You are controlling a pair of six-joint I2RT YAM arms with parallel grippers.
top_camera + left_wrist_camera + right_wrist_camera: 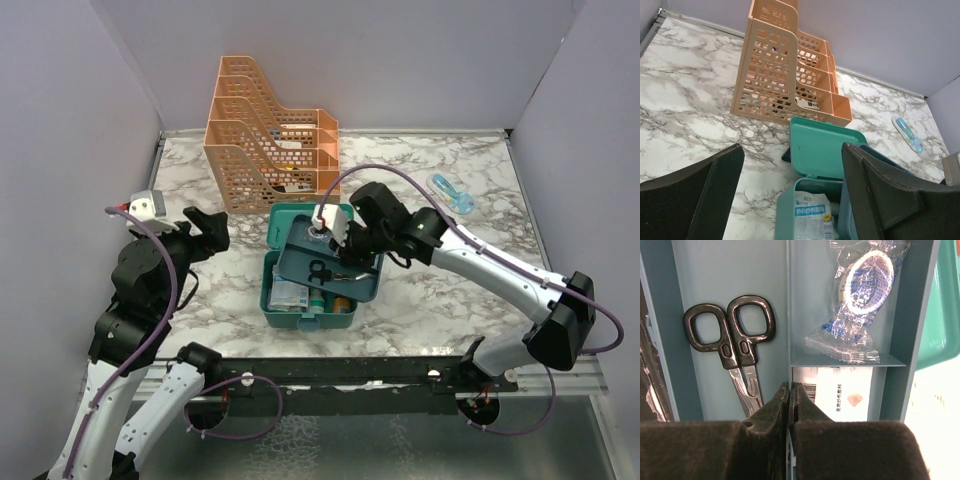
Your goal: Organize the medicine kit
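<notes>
We see left end effector (207, 228) released over surface (200, 295) left of kit (268, 292); right end effector (790, 388) clenched at tray (715, 290) divider edge.

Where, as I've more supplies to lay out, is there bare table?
Bare table lies at the back right, between the rack and the small blue item, and left of the box up to the left gripper. Crowded: over the box, where the right gripper grips the tray.

An orange perforated file rack (270, 140) (785, 75) stands upright toward the back of the marble table (440, 290) (685, 115); a white printed card (807, 103) sits in a lower compartment; a small blue packet (452, 192) (907, 133) lies well apart, to the right.
</notes>
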